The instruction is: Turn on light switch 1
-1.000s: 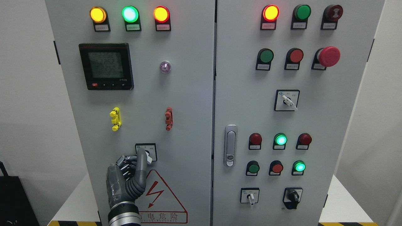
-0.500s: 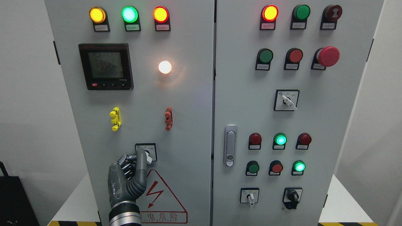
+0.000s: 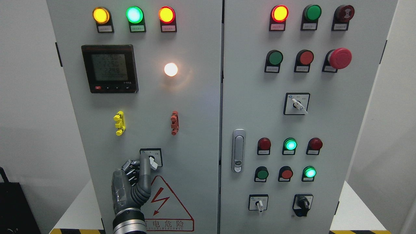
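I see my left hand [image 3: 131, 185] with one finger [image 3: 144, 162] stretched up and the others curled, gripping nothing; the fingertip sits against the left side of the rotary light switch [image 3: 151, 159]. That switch is low on the left cabinet door [image 3: 195, 130], just above the red warning triangle [image 3: 165, 201], and the white lamp [image 3: 171, 69] well above it glows.

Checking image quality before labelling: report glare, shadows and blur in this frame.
Head view: sharp overall, evenly lit. The lit bulb blooms white, casting a warm halo on the left door. The indicator lamps' cores are overexposed. Soft shadows fall beneath the meter. The left hand at the rotary switch shows no motion blur.
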Available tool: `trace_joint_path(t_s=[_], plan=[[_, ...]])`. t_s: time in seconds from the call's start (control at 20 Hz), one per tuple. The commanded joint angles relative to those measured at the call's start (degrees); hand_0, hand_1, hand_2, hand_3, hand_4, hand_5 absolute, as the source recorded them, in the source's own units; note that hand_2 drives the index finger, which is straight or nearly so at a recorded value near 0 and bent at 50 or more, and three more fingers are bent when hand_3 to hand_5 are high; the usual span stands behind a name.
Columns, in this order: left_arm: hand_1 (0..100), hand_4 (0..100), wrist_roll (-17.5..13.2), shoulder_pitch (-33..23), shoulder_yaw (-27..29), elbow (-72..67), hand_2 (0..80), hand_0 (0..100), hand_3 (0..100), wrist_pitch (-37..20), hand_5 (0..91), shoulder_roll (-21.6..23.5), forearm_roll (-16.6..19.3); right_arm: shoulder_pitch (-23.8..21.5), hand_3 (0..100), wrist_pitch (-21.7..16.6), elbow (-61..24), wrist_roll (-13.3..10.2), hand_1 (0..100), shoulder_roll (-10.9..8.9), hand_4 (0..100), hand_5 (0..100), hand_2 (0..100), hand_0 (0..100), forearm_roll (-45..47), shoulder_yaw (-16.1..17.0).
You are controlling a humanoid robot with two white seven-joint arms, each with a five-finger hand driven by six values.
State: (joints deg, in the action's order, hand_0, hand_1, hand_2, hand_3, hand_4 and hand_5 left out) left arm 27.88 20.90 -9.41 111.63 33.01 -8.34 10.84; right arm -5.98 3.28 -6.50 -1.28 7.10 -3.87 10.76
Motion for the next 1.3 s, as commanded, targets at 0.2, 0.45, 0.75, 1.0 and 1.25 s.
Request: trace_joint_path(t_s=[0.2,0.45,0.75,1.0,1.25], plan=[[30,99,-0.11,0.01,-0.08,-0.01,61.8,37,98,-0.05,84.9,-0.01,-0.03,0.0,0,-0.03,0.0,0.04,0,0.02,0,0,0,0,0.0,-0.03],[30,99,-0.11,0.01,-0.08,0.08,61.9,28,99,-0.05,84.9,-0.01,-0.03,0.0,0,-0.03,0.0,0.05,0,0.02,0,0,0,0,0.0,0.05],[31,99,-0.11,-0.16,-0.08,0.08,62.0,23,99,-0.05,84.9,0.08,-0.03,0.0,0,-0.03,0.0,0.05,0,0.02,0,0,0,0,0.0,-0.03],[30,99,-0.28,-0.51,-0.08,0.08,62.3,20,99,-0.05,85.0,0.08,-0.03,0.0,0,-0.03,0.0,0.05,0,0.02,0,0,0,0,0.0,-0.03],[29,99,-0.37,-0.86,-0.08,0.08,62.8,17,99,-0.4,85.1,0.17,-0.03,0.0,0,-0.03,0.0,0.05,0,0.02,0,0,0,0,0.0,-0.03]])
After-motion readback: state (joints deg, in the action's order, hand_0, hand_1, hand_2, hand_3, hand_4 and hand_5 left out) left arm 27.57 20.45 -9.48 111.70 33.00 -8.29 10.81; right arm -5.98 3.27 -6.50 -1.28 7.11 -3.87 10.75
